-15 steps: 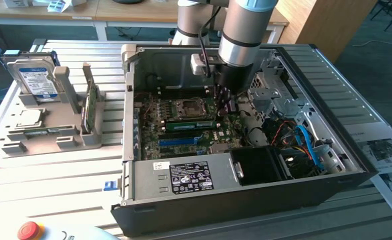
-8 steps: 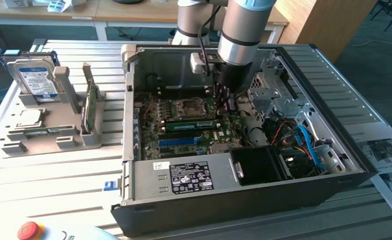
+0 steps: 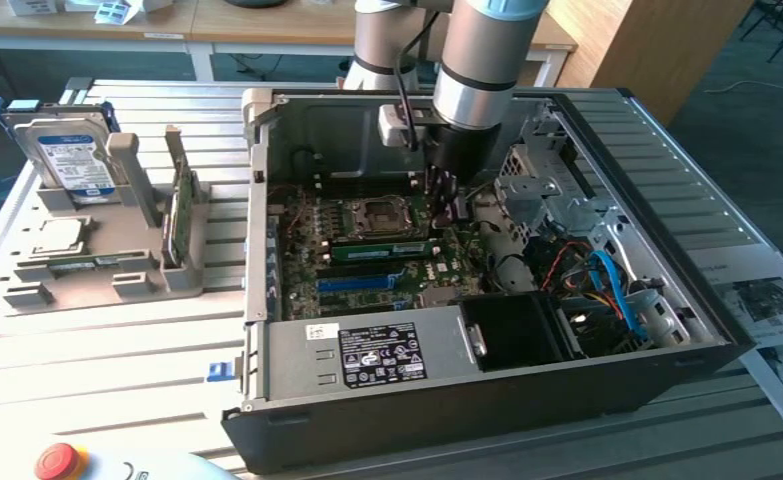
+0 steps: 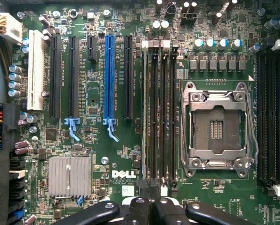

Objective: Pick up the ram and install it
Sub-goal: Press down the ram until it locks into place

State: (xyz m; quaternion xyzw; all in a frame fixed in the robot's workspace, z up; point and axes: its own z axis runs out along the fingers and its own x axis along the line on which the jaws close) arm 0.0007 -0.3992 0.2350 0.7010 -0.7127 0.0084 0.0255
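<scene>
While my gripper (image 4: 149, 206) hangs closed just above the motherboard (image 4: 98, 154), empty as far as I can judge, the ram (image 3: 380, 249) lies seated in its slot beside the CPU socket (image 4: 217, 129), apparently installed.

You can read white "DELL" on motherboard (image 4: 126, 174), just ahead of claw (image 4: 149, 206); other labels unreadable.

One hard drive (image 3: 67, 150) (blue-labelled), one computer case (image 3: 498, 400).
</scene>
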